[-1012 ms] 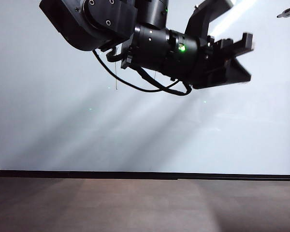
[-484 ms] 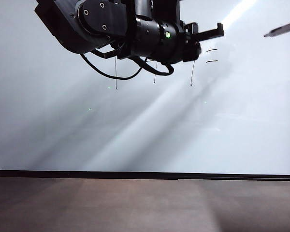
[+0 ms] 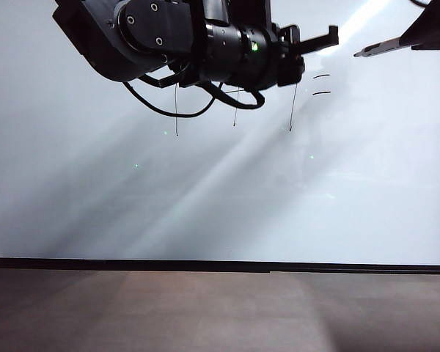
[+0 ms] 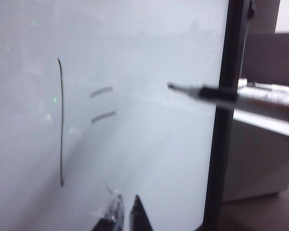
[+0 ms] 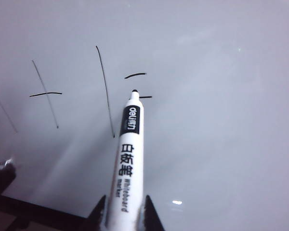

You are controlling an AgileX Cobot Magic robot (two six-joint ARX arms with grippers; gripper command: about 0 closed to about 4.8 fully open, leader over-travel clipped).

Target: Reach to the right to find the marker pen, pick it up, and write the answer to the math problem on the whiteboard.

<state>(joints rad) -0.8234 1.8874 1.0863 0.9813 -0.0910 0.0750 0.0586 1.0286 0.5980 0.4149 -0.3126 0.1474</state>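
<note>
Two grippers in play. Right gripper (image 5: 121, 211) has its jaws clamped on the marker pen (image 5: 126, 159), barrel running out from between the fingers at bottom centre of the right wrist view, dark tip up near frame centre beside the equals strokes. Exterior view: pen (image 3: 381, 48) enters from the upper right corner, tip pointing left, near but apart from the equals sign.

Left gripper (image 4: 125, 214) sits bottom centre of its wrist view, fingertips nearly together, nothing between them. In the exterior view it's top centre, hanging in front of the math problem (image 3: 235, 110).

The whiteboard (image 3: 220, 205) fills the frame; the space right of the equals sign is blank, no answer yet.

Step, as I read it: pickup done, pen being brought to the board. Next: get the tip onto the board just right of the equals sign, then draw the two. The left arm looks close to the writing area.
</note>
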